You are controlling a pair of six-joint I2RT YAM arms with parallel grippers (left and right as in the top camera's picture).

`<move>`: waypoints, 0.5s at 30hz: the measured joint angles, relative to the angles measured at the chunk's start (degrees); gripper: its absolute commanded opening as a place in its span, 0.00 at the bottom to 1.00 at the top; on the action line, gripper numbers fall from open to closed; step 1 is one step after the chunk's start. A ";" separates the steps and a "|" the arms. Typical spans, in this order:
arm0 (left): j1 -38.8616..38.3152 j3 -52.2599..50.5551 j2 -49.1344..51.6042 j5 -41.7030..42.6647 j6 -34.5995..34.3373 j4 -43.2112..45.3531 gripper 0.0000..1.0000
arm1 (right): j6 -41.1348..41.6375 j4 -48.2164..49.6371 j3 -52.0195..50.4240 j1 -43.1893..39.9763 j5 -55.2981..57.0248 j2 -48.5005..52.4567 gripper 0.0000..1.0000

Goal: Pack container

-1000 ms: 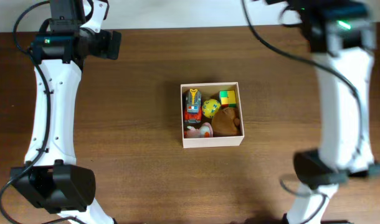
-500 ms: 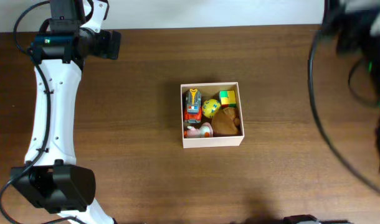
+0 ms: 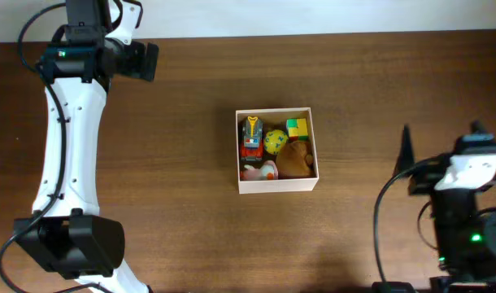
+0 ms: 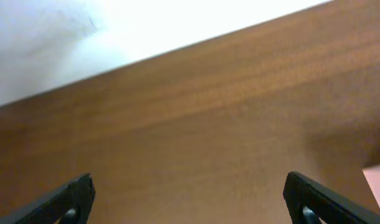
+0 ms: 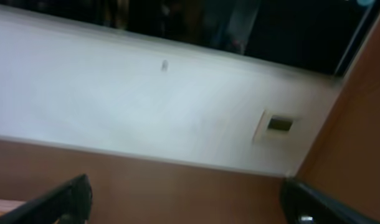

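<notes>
The left arm [image 3: 65, 138] stretches along the left side of the table [image 3: 167, 163] towards its far edge, well apart from the toys. Its end effector [image 4: 187, 186] is released: the wrist view shows both fingers spread wide with only bare wood between them, and it holds nothing. That pose reads as a parked one, clear of the work.

At the middle of the table stands the container [image 3: 276, 185], square to the table edges, open-topped, with nothing touching it from outside. It is one box and I count five toys in it:
- a red and orange vehicle [image 3: 250, 138] along the left wall;
- a yellow ball [image 3: 276, 142] beside the vehicle;
- a green and yellow block [image 3: 297, 129] in the far right corner;
- a brown plush [image 3: 295, 159] in front of the block;
- a pink and white toy [image 3: 260, 172] in the near left corner.

They lie packed close, which is probably why all of them fit on the floor of the box. No toy lies loose on the wood, so the packing looks done.

The right arm [image 3: 467, 191] is folded at the near right corner. Its end effector [image 5: 185, 186] is likewise spread and empty, and its camera looks at the wall rather than at the table. That makes two arms, the right one still moving.
</notes>
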 measured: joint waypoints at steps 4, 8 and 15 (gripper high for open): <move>0.07 0.00 -0.37 0.00 0.00 -2.62 0.99 | -0.15 2.97 -8.81 -0.31 -1.97 -4.17 0.99; 0.57 -0.02 -4.81 0.02 0.00 -6.64 0.99 | -0.15 6.99 -16.72 -0.33 -3.67 -8.70 0.99; 1.73 -1.11 -23.12 2.60 -0.02 -9.20 0.99 | -0.20 7.61 -28.50 -0.35 -7.82 -18.78 0.99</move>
